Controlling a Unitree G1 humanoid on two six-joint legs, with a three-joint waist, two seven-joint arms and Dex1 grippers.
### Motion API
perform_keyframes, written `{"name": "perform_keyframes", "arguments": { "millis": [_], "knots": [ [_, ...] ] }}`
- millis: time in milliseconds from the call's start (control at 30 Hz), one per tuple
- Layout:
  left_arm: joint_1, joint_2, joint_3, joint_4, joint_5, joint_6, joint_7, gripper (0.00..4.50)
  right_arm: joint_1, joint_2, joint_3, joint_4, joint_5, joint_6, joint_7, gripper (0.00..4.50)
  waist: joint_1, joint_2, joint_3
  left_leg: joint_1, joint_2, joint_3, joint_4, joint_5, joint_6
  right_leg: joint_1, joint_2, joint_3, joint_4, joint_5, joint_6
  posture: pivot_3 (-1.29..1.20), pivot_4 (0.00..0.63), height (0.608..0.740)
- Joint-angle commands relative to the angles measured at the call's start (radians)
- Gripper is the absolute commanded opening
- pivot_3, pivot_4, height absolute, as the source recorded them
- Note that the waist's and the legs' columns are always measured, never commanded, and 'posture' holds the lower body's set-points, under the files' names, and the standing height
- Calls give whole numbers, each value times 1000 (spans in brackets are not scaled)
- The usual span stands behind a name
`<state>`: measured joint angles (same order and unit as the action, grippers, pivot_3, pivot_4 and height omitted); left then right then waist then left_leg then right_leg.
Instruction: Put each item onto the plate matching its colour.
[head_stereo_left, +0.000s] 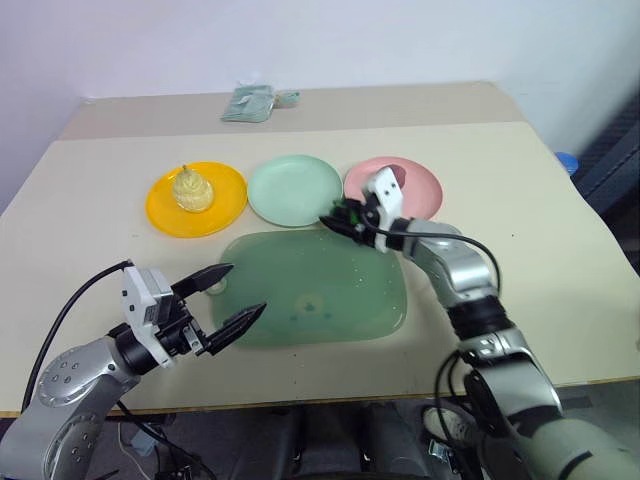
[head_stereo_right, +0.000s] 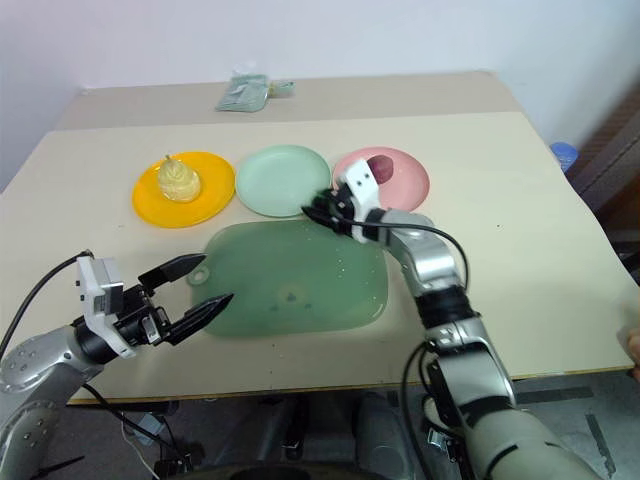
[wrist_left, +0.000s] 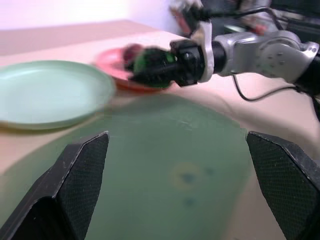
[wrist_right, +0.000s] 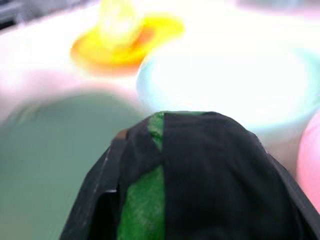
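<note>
My right gripper (head_stereo_left: 338, 224) is shut on the green-and-black lump (wrist_left: 149, 62), holding it just above the table between the mint green plate (head_stereo_left: 295, 190) and the pink plate (head_stereo_left: 418, 196). A dark red round fruit (head_stereo_left: 398, 176) lies on the pink plate. On the orange-yellow plate (head_stereo_left: 162, 210) at the left stands the pale yellow pear (head_stereo_left: 191, 190). The mint green plate has nothing on it. My left gripper (head_stereo_left: 226, 297) is open and empty at the near left, level with the board's left end.
A large green rounded board (head_stereo_left: 310, 290) lies in front of the three plates, with my right gripper at its far edge. A small greenish packet (head_stereo_left: 250, 102) sits at the table's far side. The table's front edge runs just past my left gripper.
</note>
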<state>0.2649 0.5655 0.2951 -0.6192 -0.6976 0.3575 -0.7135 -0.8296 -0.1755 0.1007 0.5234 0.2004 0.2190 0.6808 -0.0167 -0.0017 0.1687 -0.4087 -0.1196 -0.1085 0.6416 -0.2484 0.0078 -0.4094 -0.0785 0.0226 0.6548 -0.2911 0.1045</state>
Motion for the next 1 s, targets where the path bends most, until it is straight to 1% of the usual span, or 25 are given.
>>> {"name": "perform_keyframes", "arguments": {
  "millis": [33, 133, 200, 333, 433, 500, 533, 667, 733, 833, 900, 967, 1000],
  "knots": [
    [0, -38, 19, -39, 63, -31, 99, 4500, -134, 67, -34, 245, -42, -184, -88, 2265, 4, 0, 0, 0, 0, 0, 0, 0, 0, 0, 0, 0, 0, 0, 0, 0, 150, 740],
    [-12, -82, 14, -36, 140, -50, 190, 4500, -253, 114, -59, 473, -67, -313, -156, 2265, 5, 0, 0, 0, -1, -1, 1, 0, 0, 0, 0, -1, 0, 0, 0, 0, 150, 740],
    [-21, -109, 12, -32, 195, -65, 248, 4500, -322, 144, -87, 600, -68, -358, -198, 2265, 2, 0, 0, 0, -1, -1, 1, 0, 0, 0, 0, -1, 0, 0, 0, 0, 150, 740],
    [-21, -143, 7, -32, 262, -80, 314, 4500, -391, 182, -113, 747, -96, -384, -248, 2265, -3, 0, 0, 0, -1, -1, 0, 0, 0, 0, 0, -1, 1, 0, 0, 0, 150, 740],
    [-12, -169, 2, -38, 298, -111, 337, 4500, -411, 200, -120, 789, -121, -387, -273, 3156, -4, 0, 0, 0, -1, -1, 0, 0, 0, 0, 0, -1, 2, 0, 0, 0, 150, 740],
    [-9, -182, -2, -40, 313, -128, 347, 4500, -421, 206, -136, 793, -120, -392, -265, 4111, -4, 0, 0, 0, -1, -1, 0, 0, -1, 0, 0, 0, 2, 0, 0, 0, 150, 740],
    [-11, -186, -5, -38, 317, -135, 346, 4500, -424, 205, -145, 792, -118, -395, -256, 4473, -3, 0, 0, 0, -1, -1, 0, 0, -1, 0, 0, 0, 2, 0, 0, 0, 150, 740],
    [-27, -186, -20, -1, 338, -171, 328, 4500, -408, 178, -158, 763, -118, -425, -171, 4473, -1, 0, 0, 0, -1, -1, 0, 0, -1, 0, 0, 0, 2, 0, 0, 0, 150, 740],
    [-41, -180, -25, 33, 351, -205, 310, 4500, -372, 148, -154, 717, -118, -456, -108, 4473, -1, 0, 0, 0, -1, -1, 0, 0, -1, -1, 0, 0, 2, 0, 0, 0, 150, 740],
    [-74, -177, -30, 86, 358, -240, 288, 4500, -257, 99, -149, 541, -84, -445, 15, 4473, 5, 0, 0, 0, -1, -1, 1, 0, 0, -1, 0, -1, 2, 0, 0, 0, 150, 740],
    [-98, -167, -42, 122, 351, -262, 254, 4500, -87, 46, -132, 242, -39, -333, 87, 4473, 7, 0, 0, 0, -1, -1, 1, 0, 0, 0, 0, -1, 2, 0, 0, 0, 150, 740],
    [-109, -158, -50, 142, 340, -267, 225, 4500, 49, -1, -115, -11, -6, -213, 117, 4473, 6, 0, -1, 0, -1, -2, 3, 0, 1, 0, 0, -1, 2, 0, 0, 0, 150, 740],
    [-116, -146, -55, 152, 337, -265, 205, 4500, 131, -42, -111, -149, 11, -152, 130, 4473, 5, 0, 0, 0, -1, -1, 3, 0, 1, 1, 0, 0, 2, 0, 0, 0, 150, 740]
  ]
}}
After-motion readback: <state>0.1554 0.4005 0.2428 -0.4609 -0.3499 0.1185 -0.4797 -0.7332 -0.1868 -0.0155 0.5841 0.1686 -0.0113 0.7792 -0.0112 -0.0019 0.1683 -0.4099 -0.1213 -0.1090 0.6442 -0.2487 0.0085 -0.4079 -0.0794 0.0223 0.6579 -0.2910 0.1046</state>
